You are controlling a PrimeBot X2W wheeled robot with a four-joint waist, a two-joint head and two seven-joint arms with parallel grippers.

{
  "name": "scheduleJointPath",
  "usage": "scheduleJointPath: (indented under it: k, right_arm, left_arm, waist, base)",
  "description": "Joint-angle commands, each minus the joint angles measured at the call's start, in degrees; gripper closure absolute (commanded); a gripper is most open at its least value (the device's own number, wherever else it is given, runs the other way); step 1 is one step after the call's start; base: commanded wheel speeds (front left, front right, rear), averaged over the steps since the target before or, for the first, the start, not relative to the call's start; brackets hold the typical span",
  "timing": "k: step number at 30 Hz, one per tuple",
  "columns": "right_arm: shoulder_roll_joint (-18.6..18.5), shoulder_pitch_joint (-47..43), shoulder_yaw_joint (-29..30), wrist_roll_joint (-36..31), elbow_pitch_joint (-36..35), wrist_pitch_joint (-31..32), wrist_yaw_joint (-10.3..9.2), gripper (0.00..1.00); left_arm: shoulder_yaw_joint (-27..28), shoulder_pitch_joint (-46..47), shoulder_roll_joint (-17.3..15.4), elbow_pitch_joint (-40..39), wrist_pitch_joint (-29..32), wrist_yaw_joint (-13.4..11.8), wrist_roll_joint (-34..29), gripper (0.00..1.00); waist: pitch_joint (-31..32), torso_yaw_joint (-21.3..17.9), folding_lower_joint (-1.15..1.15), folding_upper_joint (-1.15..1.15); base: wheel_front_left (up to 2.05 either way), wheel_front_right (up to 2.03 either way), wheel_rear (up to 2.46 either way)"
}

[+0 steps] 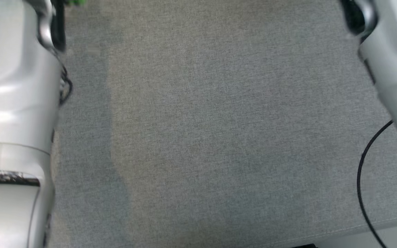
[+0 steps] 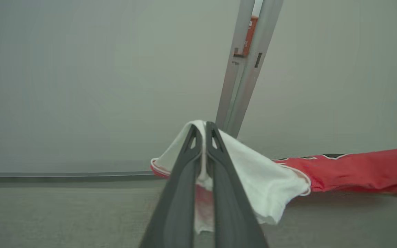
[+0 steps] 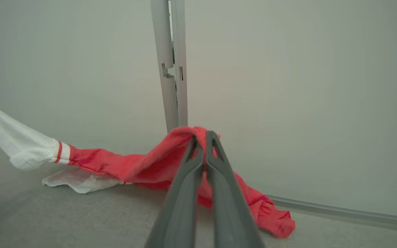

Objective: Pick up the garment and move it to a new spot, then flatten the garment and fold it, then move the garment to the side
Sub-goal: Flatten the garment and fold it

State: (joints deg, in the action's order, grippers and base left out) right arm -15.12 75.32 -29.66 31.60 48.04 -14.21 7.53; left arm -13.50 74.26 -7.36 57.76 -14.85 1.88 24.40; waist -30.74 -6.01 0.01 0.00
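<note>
Left gripper [image 2: 203,132] and right gripper [image 3: 202,137]: both clamped tight on one red-and-white garment [image 3: 133,167].
Left fingers pinch a white sleeve raised just in front of the grey post [image 2: 243,86], with the red body trailing to the right of the post in the left wrist view. Right fingers pinch a red fold at the post's foot. The cloth between sags onto the grey fabric surface [image 1: 219,137] before the post, and a pale wall [image 3: 305,86] stands behind the post.
</note>
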Motion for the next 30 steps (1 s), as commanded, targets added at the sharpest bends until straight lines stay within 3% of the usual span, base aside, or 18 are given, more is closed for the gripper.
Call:
scheduleJointPath:
  k: [1,6,11,22,30]
  right_arm:
    - [0.59,-1.97,-1.49,0.95,1.82,-0.47,-0.09,1.0]
    - [1.62,-7.04,-5.04,4.1,4.01,-1.05,-0.09,1.0]
    - [0.43,-16.25,-1.56,5.27,-3.54,-1.0,-0.09,1.0]
    - [-1.3,-45.37,11.13,-0.24,-25.94,-1.02,-0.08,1.0]
    - [-2.08,-64.13,16.53,-3.65,-38.36,-1.02,-0.09,1.0]
  left_arm:
    - [0.67,-1.96,0.67,1.53,-0.37,0.26,0.82,1.0]
    - [2.87,-8.07,1.96,3.06,-0.38,0.68,1.67,1.0]
    - [6.53,-16.03,2.29,-3.22,-0.38,1.11,0.53,1.0]
    - [15.22,-44.48,2.27,-27.61,-0.34,2.58,-5.61,1.0]
    - [15.8,-65.67,2.97,-49.36,3.14,-0.57,-5.72,1.0]
  waist:
    - [-1.15,0.8,-0.01,0.0]
    - [-1.65,1.29,-0.01,0.0]
    - [-0.3,1.43,-0.01,0.0]
    - [8.96,2.12,-0.01,0.0]
    - [14.93,3.57,-0.01,0.0]
  base:
    - [0.0,0.0,0.0]
    - [0.0,0.0,0.0]
    - [0.0,0.0,0.0]
    - [0.0,0.0,0.0]
    - [0.0,0.0,0.0]
